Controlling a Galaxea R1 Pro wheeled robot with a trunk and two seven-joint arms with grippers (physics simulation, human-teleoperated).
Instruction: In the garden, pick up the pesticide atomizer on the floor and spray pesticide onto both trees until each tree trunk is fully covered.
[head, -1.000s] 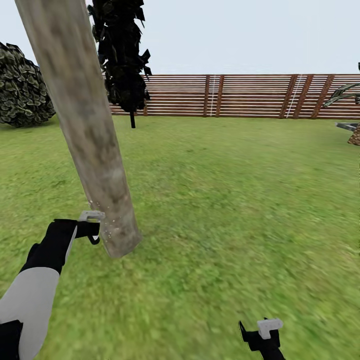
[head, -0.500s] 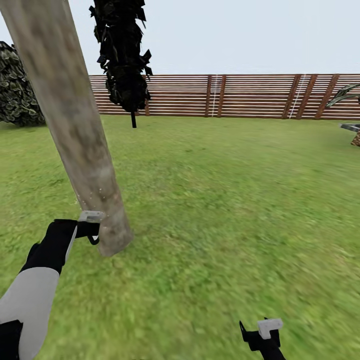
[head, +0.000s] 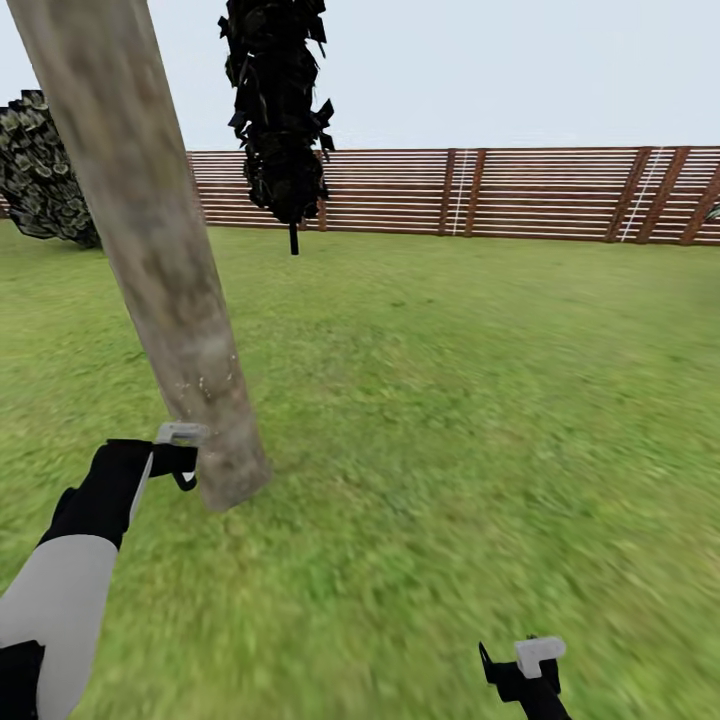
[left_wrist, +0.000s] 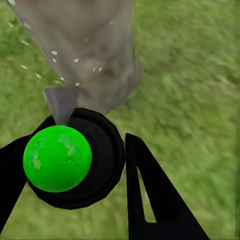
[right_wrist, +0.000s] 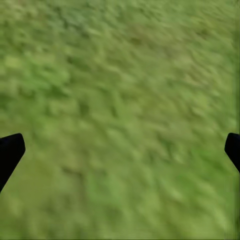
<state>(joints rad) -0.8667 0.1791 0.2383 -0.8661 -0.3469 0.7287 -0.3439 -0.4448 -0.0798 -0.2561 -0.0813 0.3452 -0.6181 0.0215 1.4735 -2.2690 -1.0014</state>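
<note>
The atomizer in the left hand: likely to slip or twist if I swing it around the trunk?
Probably stiff: the atomizer looks like hard black plastic with a round green top. That rounded body may rotate between the left hand's fingers. Its grey nozzle sits close to the tree trunk, so a swing might knock it.

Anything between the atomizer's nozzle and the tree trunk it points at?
Only a few whitish pesticide specks in the left wrist view. The grey nozzle of the atomizer faces the tree trunk unobstructed.
</note>
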